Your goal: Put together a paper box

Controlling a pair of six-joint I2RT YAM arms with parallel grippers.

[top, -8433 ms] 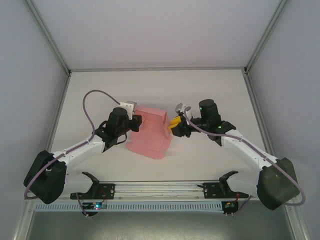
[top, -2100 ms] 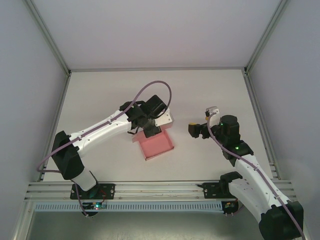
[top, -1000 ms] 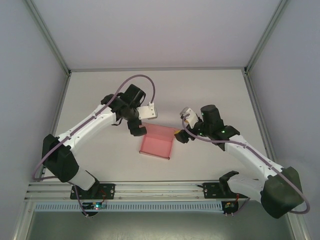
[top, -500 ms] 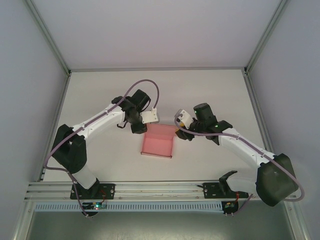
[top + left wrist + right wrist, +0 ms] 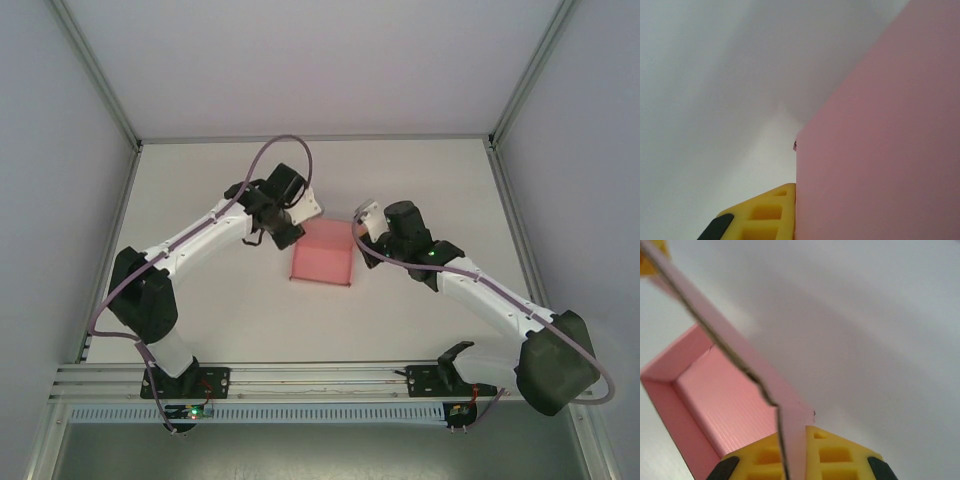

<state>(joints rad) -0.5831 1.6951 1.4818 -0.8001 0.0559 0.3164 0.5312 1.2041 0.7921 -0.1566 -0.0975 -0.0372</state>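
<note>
Pink paper box (image 5: 322,263), centred on the table (image 5: 200,180), is clamped by the lid in the right gripper (image 5: 790,462); the left gripper (image 5: 292,233) is nearly closed, at the lid's left corner. It could be creased by uneven pulling.

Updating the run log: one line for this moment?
paper box: open tray | left hand: at lid's left corner | right hand: pinching lid's right corner
</note>
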